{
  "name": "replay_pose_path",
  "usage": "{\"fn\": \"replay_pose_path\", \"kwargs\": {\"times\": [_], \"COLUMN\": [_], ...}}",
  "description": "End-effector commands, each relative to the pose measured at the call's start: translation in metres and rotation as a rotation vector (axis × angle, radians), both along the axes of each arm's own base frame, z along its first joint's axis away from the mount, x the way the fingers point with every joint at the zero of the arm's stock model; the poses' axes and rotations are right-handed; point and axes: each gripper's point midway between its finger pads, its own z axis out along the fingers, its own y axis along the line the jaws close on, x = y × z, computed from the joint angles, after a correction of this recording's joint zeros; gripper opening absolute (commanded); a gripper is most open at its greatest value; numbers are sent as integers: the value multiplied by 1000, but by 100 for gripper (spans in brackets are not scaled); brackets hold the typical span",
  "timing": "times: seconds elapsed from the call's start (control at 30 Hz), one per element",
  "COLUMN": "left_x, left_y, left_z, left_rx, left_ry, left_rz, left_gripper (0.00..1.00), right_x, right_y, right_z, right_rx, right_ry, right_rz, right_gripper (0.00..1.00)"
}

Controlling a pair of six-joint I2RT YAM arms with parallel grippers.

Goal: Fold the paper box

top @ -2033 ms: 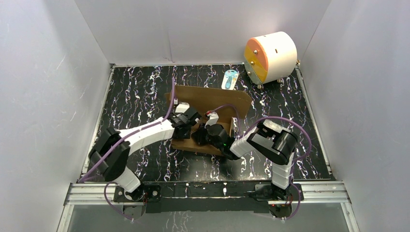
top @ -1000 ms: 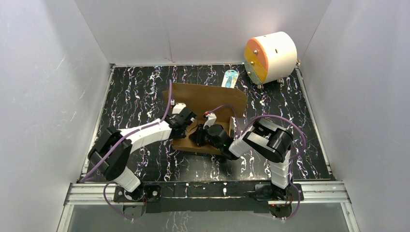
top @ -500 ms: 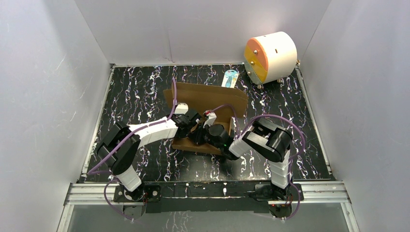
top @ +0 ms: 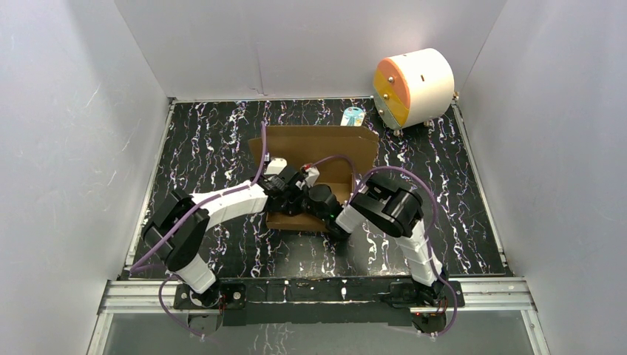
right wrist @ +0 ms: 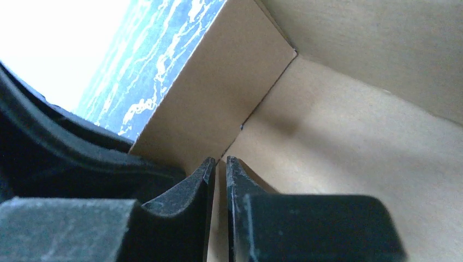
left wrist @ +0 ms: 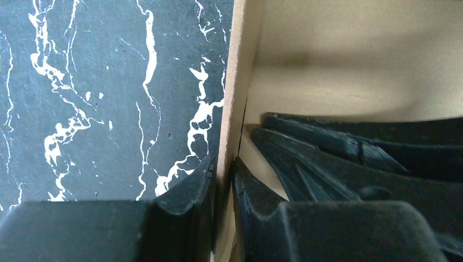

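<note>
Paper box (top: pixel 318 144): brown card, partly set up, at the middle of the desk (top: pixel 207 140), just beyond both arms. Its tall back panel stands raised on the far side. The low tray part lies nearer the arms, largely covered by them in the top view.

Left tool (left wrist: pixel 224 166): at the box's left side wall, astride its top edge. One finger (left wrist: pixel 188 199) is outside over the marbled desk, the other inside the tray. The jaws are pressed in on the wall with the card edge running up between them, so the wall is pinched.

Right tool (right wrist: pixel 217 166): inside the tray, at the foot of the same left wall, near the corner where the wall meets the floor of the box. The fingers are all but together, with only a thin slit left. Tan card shows in the slit. Cannot tell whether it is gripped or merely lies behind.

The two tools sit just beside each other at the near-left part of the box, and black finger parts of the right one show in the left wrist view, inside the wall.

White-and-orange cylinder (top: pixel 414 85): at the far right corner, well apart from the box. Small blue-and-white item (top: pixel 353 116): just behind the back panel, partly hidden by it.
</note>
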Motion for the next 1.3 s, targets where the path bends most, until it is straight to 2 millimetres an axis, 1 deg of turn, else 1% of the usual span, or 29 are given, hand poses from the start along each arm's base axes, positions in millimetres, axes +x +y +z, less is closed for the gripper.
{"fn": "replay_pose_path", "kwargs": {"times": [0.0, 0.1, 0.2, 0.23, 0.33, 0.4, 0.5, 0.63, 0.87, 1.03, 1.1, 1.27], "left_x": [-19, -22, -26, -27, -26, -26, -25, -20, -20, -17, -12, -2], "left_y": [6, 7, 4, 1, -14, -20, -20, -18, -12, -1, 0, 2], "left_z": [-11, -12, -8, -6, -1, 1, 7, 19, 36, 43, 49, 55], "left_rx": [-15, -29, -88, -122, -236, -272, -310, -439, -748, -918, -994, -1128], "left_ry": [80, 103, 112, 108, 103, 120, 121, 77, -19, -64, -85, -91], "left_rz": [-18, -35, -52, -64, -113, -129, -122, -75, 64, 147, 152, 150], "left_gripper": [0, 5, 6, 7, 13, 18, 22, 33, 36, 36, 36, 36], "right_x": [7, 4, 1, 0, -8, -11, -13, -12, -12, -13, -13, -13], "right_y": [22, 25, 22, 21, 27, 29, 26, 22, 17, 18, 17, 18], "right_z": [19, 13, 4, -1, -14, -21, -30, -35, -42, -43, -42, -41], "right_rx": [101, 108, 119, 110, 92, 88, 75, 49, 21, 20, 20, 21], "right_ry": [-25, -25, 0, 8, 28, 43, 57, 61, 68, 69, 68, 66], "right_rz": [58, 94, 111, 115, 172, 193, 189, 174, 162, 166, 166, 169], "right_gripper": [22, 22, 22, 22, 21, 20, 19, 18, 18, 18, 18, 18]}}
